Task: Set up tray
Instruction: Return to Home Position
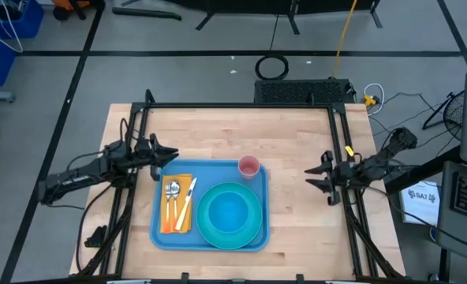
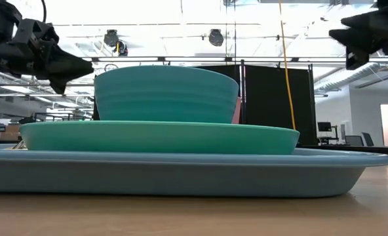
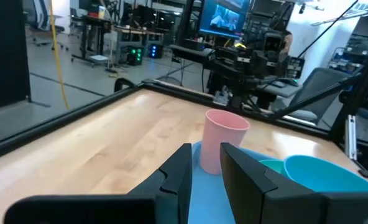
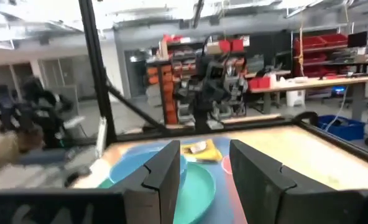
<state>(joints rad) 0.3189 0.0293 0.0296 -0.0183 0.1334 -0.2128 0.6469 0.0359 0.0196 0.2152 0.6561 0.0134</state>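
Note:
The blue tray [image 1: 214, 170] lies flat on the wooden table. It carries an orange-yellow napkin [image 1: 178, 227] with a fork, spoon and knife [image 1: 184, 201], a turquoise plate [image 1: 253, 229] with a bowl [image 1: 229, 211] on it, and a pink cup [image 1: 249, 166] upright at the far rim. My left gripper [image 1: 170, 155] hovers open over the tray's far left corner, pointing at the cup [image 3: 224, 140]. My right gripper [image 1: 312, 177] is open and hangs above the table to the right of the tray. The low view shows the bowl [image 2: 166, 95] stacked on the plate [image 2: 161, 137].
A black frame [image 1: 241, 106] runs along the table's far, left and right sides. Bare wood [image 1: 297, 229] shows right of the tray and along the far side [image 1: 233, 130]. Desks and equipment stand in the room beyond the table.

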